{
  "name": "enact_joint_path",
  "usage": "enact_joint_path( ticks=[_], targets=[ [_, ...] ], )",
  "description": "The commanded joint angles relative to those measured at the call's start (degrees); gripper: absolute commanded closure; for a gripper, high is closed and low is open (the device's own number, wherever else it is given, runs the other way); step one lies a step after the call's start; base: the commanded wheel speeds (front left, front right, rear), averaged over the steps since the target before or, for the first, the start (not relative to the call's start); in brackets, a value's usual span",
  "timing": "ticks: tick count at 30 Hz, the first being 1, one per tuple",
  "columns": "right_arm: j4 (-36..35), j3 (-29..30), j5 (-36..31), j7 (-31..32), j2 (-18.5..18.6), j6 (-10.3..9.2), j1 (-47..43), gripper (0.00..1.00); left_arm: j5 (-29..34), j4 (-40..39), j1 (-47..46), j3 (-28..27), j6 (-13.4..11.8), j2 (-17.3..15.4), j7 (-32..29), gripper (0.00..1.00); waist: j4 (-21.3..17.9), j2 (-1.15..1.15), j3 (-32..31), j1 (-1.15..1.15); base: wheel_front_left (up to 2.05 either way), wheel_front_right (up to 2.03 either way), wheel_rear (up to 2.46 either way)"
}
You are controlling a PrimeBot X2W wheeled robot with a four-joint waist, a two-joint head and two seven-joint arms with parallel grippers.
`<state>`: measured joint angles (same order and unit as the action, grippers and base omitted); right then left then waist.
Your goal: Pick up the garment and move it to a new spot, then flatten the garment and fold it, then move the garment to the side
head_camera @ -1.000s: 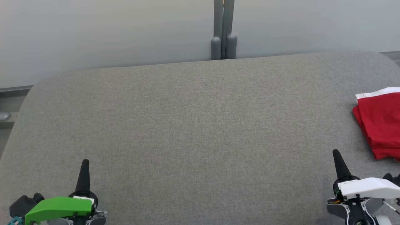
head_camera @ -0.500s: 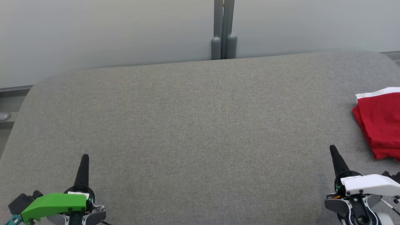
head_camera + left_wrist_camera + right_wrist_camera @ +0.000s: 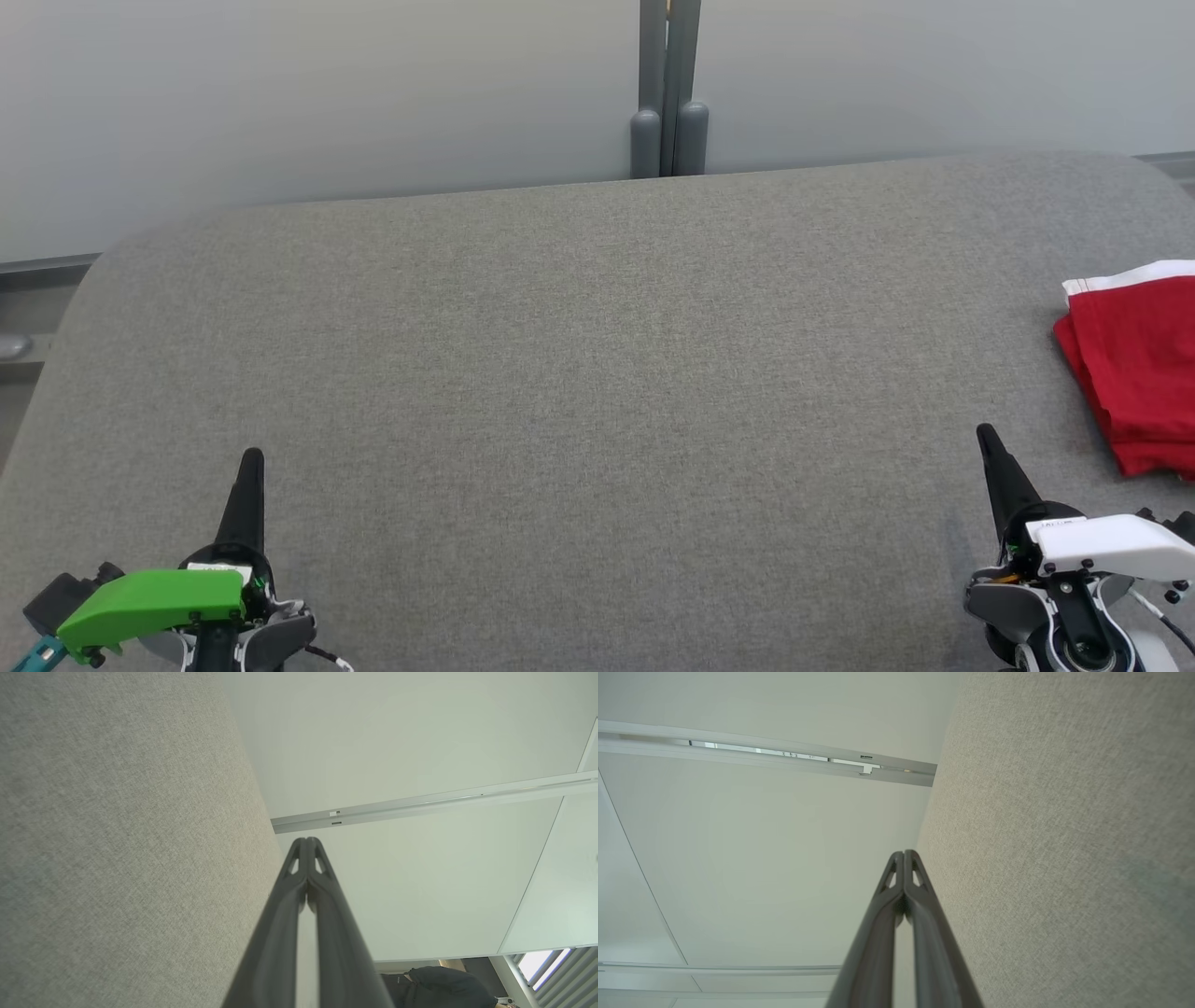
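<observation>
The garment (image 3: 1134, 373) could be disturbed if the right gripper (image 3: 984, 437), found near it, is swung sideways: its loose layers could be dragged open or pushed off the grey surface (image 3: 579, 373). That gripper and the left gripper (image 3: 251, 459) are both pressed together, with nothing held. The garment is seen at the surface's far right, red with a white band, folded in flat layers.

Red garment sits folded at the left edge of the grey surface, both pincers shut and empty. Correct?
No: the red garment is at the right edge of the grey surface, as the head view shows. Otherwise right: folded, left pincer and right pincer shut and empty.
</observation>
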<state>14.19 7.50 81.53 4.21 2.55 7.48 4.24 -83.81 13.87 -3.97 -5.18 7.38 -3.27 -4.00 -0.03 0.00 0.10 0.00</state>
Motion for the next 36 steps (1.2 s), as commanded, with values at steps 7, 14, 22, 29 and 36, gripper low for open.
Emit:
enact_joint_path(
  ticks=[7, 14, 22, 29, 36],
  targets=[
    [-0.75, -0.35, 4.74, 1.15, 0.42, 0.03, 1.06, 1.00, -3.98, -0.30, -1.49, -0.54, 0.18, 0.04, -1.09, 1.00, 0.01, 0.00, 0.02, 0.00, 0.00, 0.00, 0.00],
    [-0.91, -0.55, 7.45, 1.82, 0.45, 0.02, 1.11, 1.00, -5.99, -0.33, -1.80, -0.82, 0.19, 0.16, -1.71, 1.00, 0.02, 0.00, 0.03, 0.00, 0.00, 0.00, 0.00],
    [-1.14, -0.81, 10.93, 2.50, 0.47, 0.02, 1.43, 1.00, -8.78, -0.39, -2.03, -1.11, 0.20, 0.31, -2.50, 1.00, 0.03, 0.00, 0.05, 0.00, 0.00, 0.00, 0.00],
    [-1.14, -0.82, 11.15, 2.62, 0.47, 0.02, 1.44, 1.00, -8.75, -0.38, -2.10, -1.14, 0.20, 0.33, -2.55, 1.00, 0.03, 0.00, 0.05, 0.00, 0.00, 0.00, 0.00],
    [-1.14, -0.82, 11.15, 2.62, 0.46, 0.02, 1.44, 1.00, -8.73, -0.39, -2.10, -1.15, 0.20, 0.34, -2.57, 1.00, 0.03, 0.00, 0.05, 0.00, 0.00, 0.00, 0.00]
  ],
)
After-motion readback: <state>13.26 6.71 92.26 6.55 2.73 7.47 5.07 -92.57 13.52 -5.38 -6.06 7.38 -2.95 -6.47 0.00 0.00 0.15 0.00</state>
